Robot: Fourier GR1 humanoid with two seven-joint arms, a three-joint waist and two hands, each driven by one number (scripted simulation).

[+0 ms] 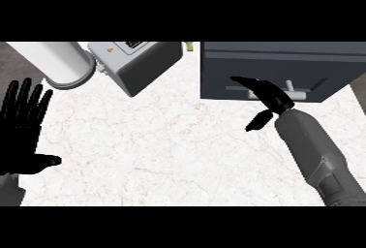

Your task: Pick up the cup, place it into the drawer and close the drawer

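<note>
A dark grey drawer unit stands at the back right of the marble counter. Its front faces me, with a pale handle across it, and the drawer looks pushed in. My right hand lies against the drawer front at the handle, fingers straight and pointing up-left, thumb hanging down. At the left edge my left hand rests open, fingers up. No cup shows anywhere on the counter.
A white cylinder lies at the back left. Beside it a grey box-shaped appliance sits at an angle. A small yellow-green thing peeks out at the back, between the appliance and the drawer unit.
</note>
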